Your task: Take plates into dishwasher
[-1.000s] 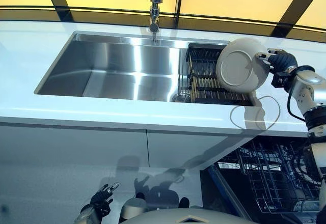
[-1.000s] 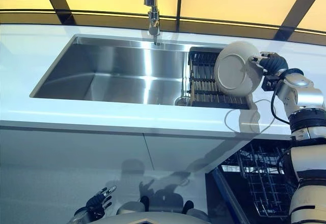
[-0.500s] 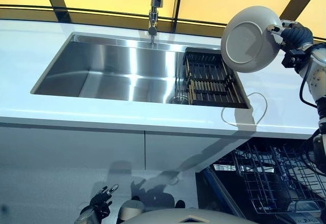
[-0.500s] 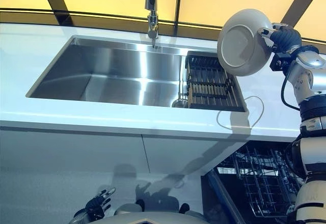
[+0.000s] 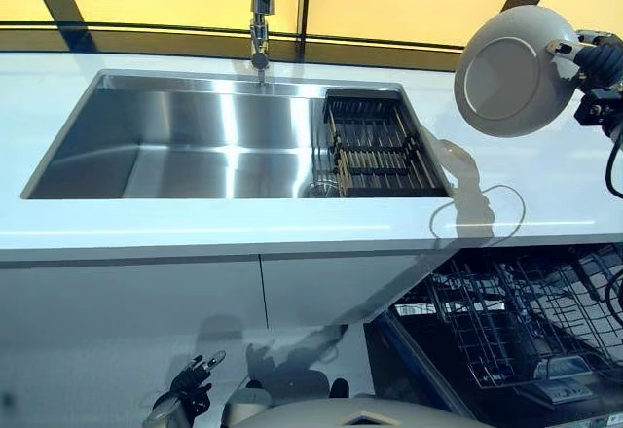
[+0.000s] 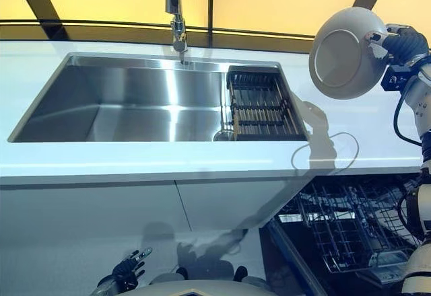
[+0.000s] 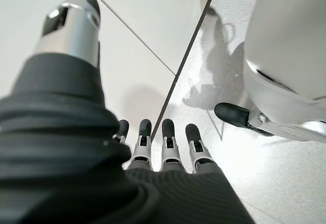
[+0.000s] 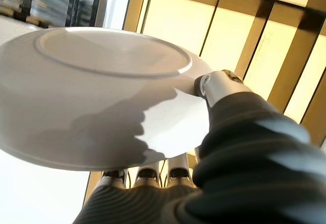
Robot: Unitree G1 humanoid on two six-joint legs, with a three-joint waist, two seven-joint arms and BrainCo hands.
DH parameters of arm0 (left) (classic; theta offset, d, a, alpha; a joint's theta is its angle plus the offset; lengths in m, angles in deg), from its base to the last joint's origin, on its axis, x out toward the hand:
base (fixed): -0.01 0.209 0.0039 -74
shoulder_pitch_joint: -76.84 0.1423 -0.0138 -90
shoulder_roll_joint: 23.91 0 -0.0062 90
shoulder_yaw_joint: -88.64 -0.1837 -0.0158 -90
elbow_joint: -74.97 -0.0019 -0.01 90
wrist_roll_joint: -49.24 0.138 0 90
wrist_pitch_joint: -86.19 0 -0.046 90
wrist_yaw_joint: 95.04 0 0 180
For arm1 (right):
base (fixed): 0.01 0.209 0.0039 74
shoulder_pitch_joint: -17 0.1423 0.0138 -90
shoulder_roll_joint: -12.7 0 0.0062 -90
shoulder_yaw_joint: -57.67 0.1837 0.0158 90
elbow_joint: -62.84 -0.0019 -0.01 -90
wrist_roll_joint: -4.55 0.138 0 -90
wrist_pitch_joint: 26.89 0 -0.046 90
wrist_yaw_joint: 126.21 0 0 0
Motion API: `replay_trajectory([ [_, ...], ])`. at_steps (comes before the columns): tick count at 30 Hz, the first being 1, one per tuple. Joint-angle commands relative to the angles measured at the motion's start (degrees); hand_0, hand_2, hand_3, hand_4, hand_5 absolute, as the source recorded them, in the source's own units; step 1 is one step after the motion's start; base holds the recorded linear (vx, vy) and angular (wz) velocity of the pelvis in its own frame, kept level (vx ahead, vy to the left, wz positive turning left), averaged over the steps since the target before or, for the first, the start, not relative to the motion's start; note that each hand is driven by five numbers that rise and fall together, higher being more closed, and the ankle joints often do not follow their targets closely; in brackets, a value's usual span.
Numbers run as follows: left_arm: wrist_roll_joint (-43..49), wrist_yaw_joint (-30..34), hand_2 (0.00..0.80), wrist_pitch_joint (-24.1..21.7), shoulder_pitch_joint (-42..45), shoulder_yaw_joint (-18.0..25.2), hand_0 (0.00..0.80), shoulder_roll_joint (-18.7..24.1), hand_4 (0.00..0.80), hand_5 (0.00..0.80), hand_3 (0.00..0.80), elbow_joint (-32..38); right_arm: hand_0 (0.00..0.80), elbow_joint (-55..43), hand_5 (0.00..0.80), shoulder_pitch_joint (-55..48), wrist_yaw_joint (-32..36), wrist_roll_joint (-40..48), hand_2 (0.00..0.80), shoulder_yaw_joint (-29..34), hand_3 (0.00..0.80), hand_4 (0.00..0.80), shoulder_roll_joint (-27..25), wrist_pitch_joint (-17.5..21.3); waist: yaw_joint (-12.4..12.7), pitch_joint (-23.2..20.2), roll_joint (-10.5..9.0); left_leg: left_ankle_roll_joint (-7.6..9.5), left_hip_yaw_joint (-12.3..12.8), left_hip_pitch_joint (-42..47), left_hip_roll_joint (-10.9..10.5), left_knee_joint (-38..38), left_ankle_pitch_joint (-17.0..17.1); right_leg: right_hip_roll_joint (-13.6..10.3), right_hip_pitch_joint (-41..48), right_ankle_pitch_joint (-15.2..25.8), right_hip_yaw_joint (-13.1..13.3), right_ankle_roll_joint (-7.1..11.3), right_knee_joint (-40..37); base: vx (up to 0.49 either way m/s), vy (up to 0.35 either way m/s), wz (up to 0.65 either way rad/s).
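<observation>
1. Plate [image 5: 511, 70]: white, held on edge in the air over the worktop [image 5: 545, 175], right of the sink [image 5: 175, 146], clear of the black drying rack [image 5: 375, 146].
2. Right hand [image 5: 596, 58]: thumb and fingers pinched on the plate's right rim.
3. Dishwasher rack [image 5: 516, 321]: pulled out below the worktop edge, wire basket open from above.
4. Left hand [image 7: 163, 147]: low by the cabinet front, fingers straight, holding nothing.

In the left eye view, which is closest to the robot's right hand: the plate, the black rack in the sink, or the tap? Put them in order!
From the right hand:
1. Plate, held in that hand, top right.
2. Rack, in the sink's right end.
3. Tap, behind the sink, further left.
</observation>
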Motion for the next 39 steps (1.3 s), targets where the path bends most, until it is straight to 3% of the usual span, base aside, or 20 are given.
replay_trajectory([
  [1, 1.8, -1.0, 0.000, -2.7, -3.3, -2.0, 0.000, 1.2, 0.000, 0.000, 0.000, -2.9, 0.800, -1.5, 0.800, 6.5, 0.6, -0.7, 0.800, -1.3, 0.800, 0.800, -6.5, 3.0, -0.3, -1.9, -1.30, 2.32, 1.5, 0.4, -1.8, 0.7, -4.9, -0.6, 2.2, -4.5, -1.5, 2.83, 3.0, -0.023, 0.016, -0.14],
  [7, 2.2, -1.4, 0.000, -2.7, -3.6, -1.4, 0.000, 1.2, 0.000, 0.000, 0.000, -2.5, 0.800, -3.6, 0.800, 1.0, 2.4, -2.9, 0.800, 1.9, 0.800, 0.800, -9.1, 2.8, -2.1, -1.6, -1.28, 2.68, 2.4, 0.6, -1.7, 0.9, -5.1, -0.4, 1.2, -4.4, 0.3, 3.02, 3.9, -0.017, 0.014, -0.11],
  [21, 2.6, -2.1, 0.000, -3.5, -4.0, -0.3, 0.000, 1.2, 0.000, 0.000, 0.000, -2.7, 0.800, -8.3, 0.800, -19.6, 5.1, -3.2, 0.800, 17.9, 0.800, 0.800, -12.2, 2.0, -6.1, -1.0, -1.22, 3.34, 4.9, 0.6, -1.5, 1.2, -5.6, 0.3, -0.8, -3.5, 3.9, 3.50, 4.5, -0.021, 0.002, -0.14],
  [31, 3.1, -2.3, 0.000, -4.4, -4.3, 0.6, 0.000, 0.9, 0.000, 0.000, 0.000, -3.3, 0.800, -10.6, 0.800, -32.9, 8.0, -4.4, 0.800, 26.4, 0.800, 0.800, -10.8, 3.0, -8.4, -0.9, -1.23, 3.57, 6.2, 0.7, -1.3, 1.3, -5.7, 0.8, -1.8, -2.8, 5.7, 3.78, 4.4, -0.006, 0.003, -0.10],
  [39, 3.2, -2.9, 0.000, -4.1, -4.7, 1.4, 0.000, 0.7, 0.000, 0.000, 0.000, -2.8, 0.800, -15.4, 0.800, -42.9, 8.4, -6.0, 0.800, 31.4, 0.800, 0.800, -4.8, 4.7, -9.8, -0.2, -1.14, 3.86, 6.8, 0.5, -1.3, 1.9, -6.1, 0.9, -2.8, -2.4, 6.8, 4.01, 4.9, -0.007, -0.004, -0.07],
])
